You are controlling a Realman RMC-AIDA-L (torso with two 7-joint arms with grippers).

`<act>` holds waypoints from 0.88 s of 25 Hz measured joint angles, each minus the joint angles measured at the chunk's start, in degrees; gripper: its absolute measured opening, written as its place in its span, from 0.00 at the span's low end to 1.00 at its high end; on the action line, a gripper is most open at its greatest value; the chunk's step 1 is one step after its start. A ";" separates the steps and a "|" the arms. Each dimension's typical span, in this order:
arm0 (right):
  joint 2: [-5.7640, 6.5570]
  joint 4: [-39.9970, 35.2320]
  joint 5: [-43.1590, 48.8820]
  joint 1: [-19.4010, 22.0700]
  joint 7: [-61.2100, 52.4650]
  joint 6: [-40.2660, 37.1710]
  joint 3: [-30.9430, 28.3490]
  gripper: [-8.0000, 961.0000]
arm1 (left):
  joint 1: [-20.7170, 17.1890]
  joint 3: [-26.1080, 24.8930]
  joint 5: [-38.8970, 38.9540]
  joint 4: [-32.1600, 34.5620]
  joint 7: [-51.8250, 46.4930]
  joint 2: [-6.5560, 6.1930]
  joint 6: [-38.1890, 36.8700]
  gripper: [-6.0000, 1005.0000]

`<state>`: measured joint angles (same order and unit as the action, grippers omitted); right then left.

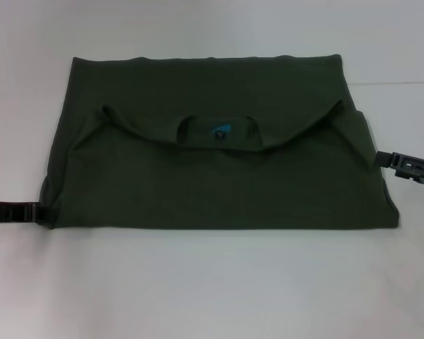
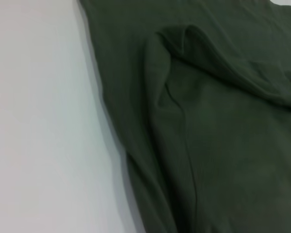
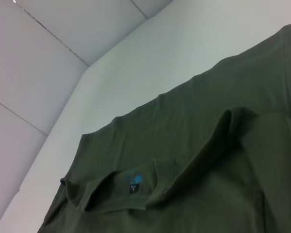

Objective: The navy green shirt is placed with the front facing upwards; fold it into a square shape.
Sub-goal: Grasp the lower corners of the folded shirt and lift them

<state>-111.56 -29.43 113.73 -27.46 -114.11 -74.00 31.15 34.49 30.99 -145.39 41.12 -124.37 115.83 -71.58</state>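
Observation:
The navy green shirt lies flat on the white table, folded across itself. Its top part is turned down toward me, so the ribbed collar with a small blue label sits mid-cloth. Tiny white lettering shows. My left gripper lies low on the table at the shirt's near left corner, its tip meeting the cloth edge. Against the shirt's right edge, about halfway up, is my right gripper. The left wrist view shows the folded sleeve edge. The collar opening and blue label appear in the right wrist view.
White table surrounds the shirt on all sides. Beyond the table, the right wrist view shows a pale panelled wall. No other objects are in sight.

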 joint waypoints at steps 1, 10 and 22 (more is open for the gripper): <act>0.11 0.00 0.00 -0.08 -0.22 -0.08 0.14 0.96 | 0.00 0.02 -0.04 0.00 0.03 0.00 0.12 0.13; 1.83 -2.98 2.27 -1.54 -8.10 -0.90 3.66 0.96 | 0.13 0.57 -0.16 0.09 0.23 0.00 0.59 0.03; 6.21 -11.39 31.09 -11.99 -36.23 -10.64 4.44 0.96 | 0.89 1.02 -1.03 0.11 0.09 -0.16 0.06 0.02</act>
<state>-105.35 -40.82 144.82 -39.45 -150.35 -84.64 35.59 35.38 32.01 -146.42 41.23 -124.28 115.67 -71.51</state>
